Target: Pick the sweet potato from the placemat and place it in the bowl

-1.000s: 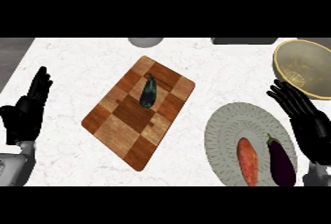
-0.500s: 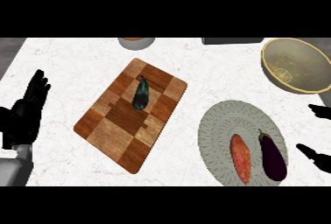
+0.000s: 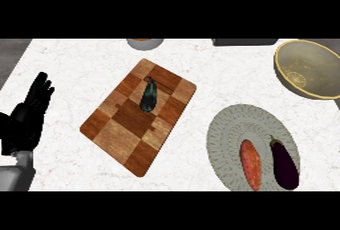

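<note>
My left robot hand (image 3: pixel 28 117) rests open at the left edge of the white counter (image 3: pixel 86 58), fingers up. The orange sweet potato (image 3: pixel 251 164) lies on the round grey placemat (image 3: pixel 225 134), just beside a purple eggplant (image 3: pixel 285 163). The bowl (image 3: pixel 312 67) sits apart (upper right). My right robot hand is out of view.

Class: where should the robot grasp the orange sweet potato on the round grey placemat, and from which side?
Grip the sweet potato across its thicker middle, coming down from above and from its left: it lies flat and lengthwise, and the eggplant lies close along its right.
</note>
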